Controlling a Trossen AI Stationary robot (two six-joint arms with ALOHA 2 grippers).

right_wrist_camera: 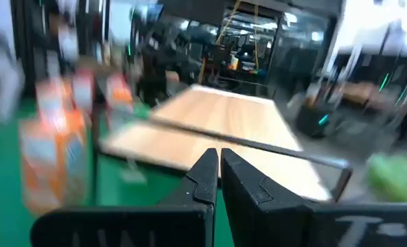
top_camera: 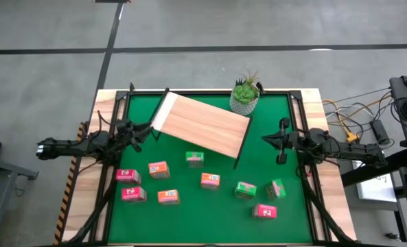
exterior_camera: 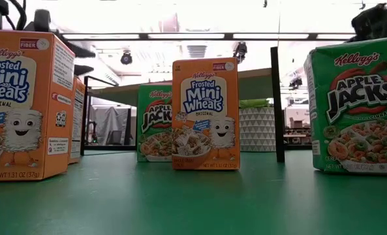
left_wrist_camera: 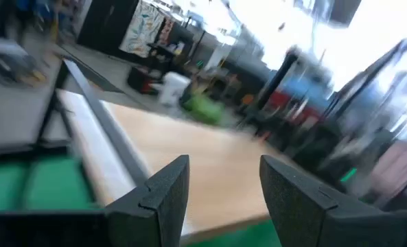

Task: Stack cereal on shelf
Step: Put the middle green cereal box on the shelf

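Left gripper hovering near tabletop's left edge, fingers parted and empty, right gripper near right edge, fingers closed and empty, shelf lying between them, cereal standing toward the near edge.

Potted plant crowds shelf.

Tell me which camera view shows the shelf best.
The high view: the whole shelf lies tilted on the green mat, every edge visible. The left wrist view catches only part of its wood surface, the right nearly all of it, both blurred. The low view shows just the shelf's underside and black frame legs behind the cereal boxes.
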